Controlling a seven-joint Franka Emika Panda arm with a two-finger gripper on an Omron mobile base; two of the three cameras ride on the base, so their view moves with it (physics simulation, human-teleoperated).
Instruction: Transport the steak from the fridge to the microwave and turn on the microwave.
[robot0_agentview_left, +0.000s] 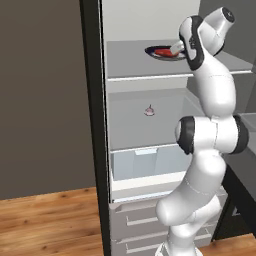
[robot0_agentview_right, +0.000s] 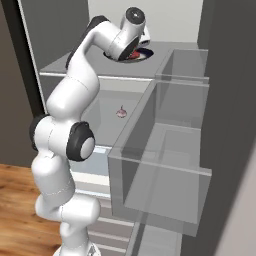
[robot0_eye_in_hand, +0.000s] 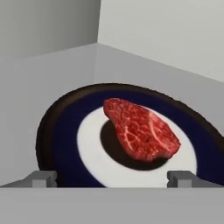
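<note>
Early stage, steak not moved yet. Nearest in the hand view: the gripper (robot0_eye_in_hand: 112, 178) with fingers (robot0_eye_in_hand: 41, 178) spread wide, nothing between them, tips sitting low at either side of the plate's near edge. Just past them, the steak (robot0_eye_in_hand: 141, 130) lies flat on the dark round plate (robot0_eye_in_hand: 61, 135), on its white centre, not touched by either finger. Plate sits on the fridge's top shelf (robot0_agentview_left: 130, 62), near the back wall.

Base views: fridge (robot0_agentview_left: 150, 125) door is open, arm reaches up into the top compartment, hand right over the plate. Lower shelf has a small pinkish item (robot0_agentview_left: 149, 110), too small to name. Translucent drawer (robot0_agentview_left: 145, 162) below it, door bins (robot0_agentview_right: 165, 165) on the open door at right.

Done: fridge open, hand lined up on the steak. Left: lower and close on the steak, lift it out, carry it to the microwave, put it in, shut the door, press start. So judged roughly at the approach-to-grasp step, most of the task ahead.
</note>
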